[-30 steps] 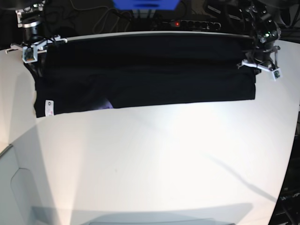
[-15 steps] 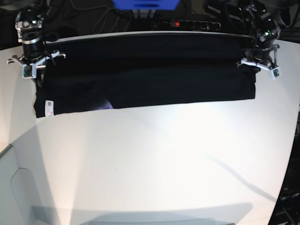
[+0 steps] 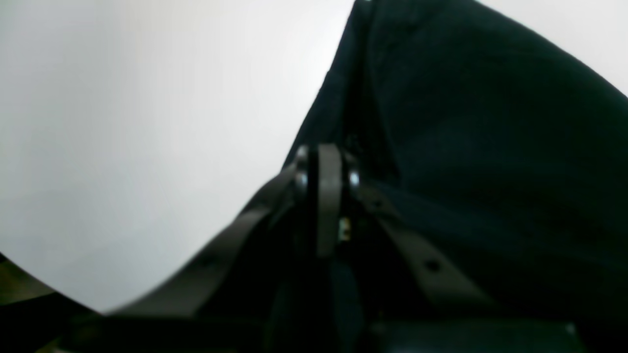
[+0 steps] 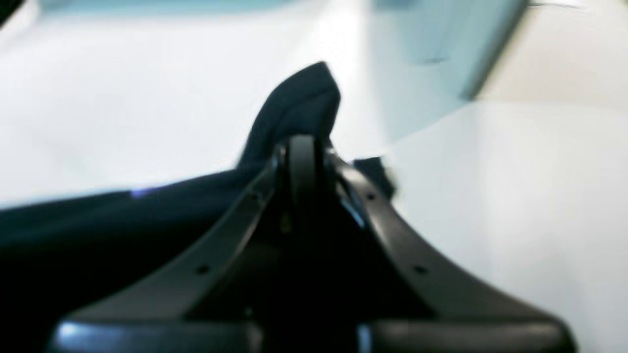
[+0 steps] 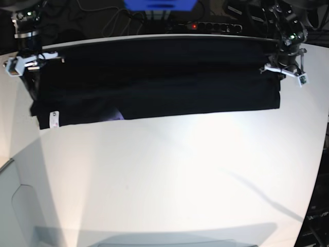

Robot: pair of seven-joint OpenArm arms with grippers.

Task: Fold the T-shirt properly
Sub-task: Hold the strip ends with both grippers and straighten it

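Note:
The black T-shirt (image 5: 154, 82) lies as a long folded band across the far side of the white table (image 5: 169, 175). Its small white tag (image 5: 52, 119) shows at the near left corner, and a sliver of purple print (image 5: 117, 114) peeks out along the near edge. My right gripper (image 5: 31, 69) is at the shirt's left end, and in the right wrist view my right gripper (image 4: 301, 152) is shut on a raised peak of the T-shirt (image 4: 304, 93). My left gripper (image 5: 281, 76) is at the right end. Seen from its wrist, my left gripper (image 3: 326, 169) is shut on the T-shirt (image 3: 490, 147).
A black power strip (image 5: 205, 25) and cables run behind the table's far edge, beside a blue object (image 5: 159, 4). The table's edge curves down the right side (image 5: 321, 170). A lower pale surface (image 5: 15, 206) sits at the near left.
My right gripper has moved outward to the left, drawing the shirt's left end with it. The left gripper has stayed almost still at the right end.

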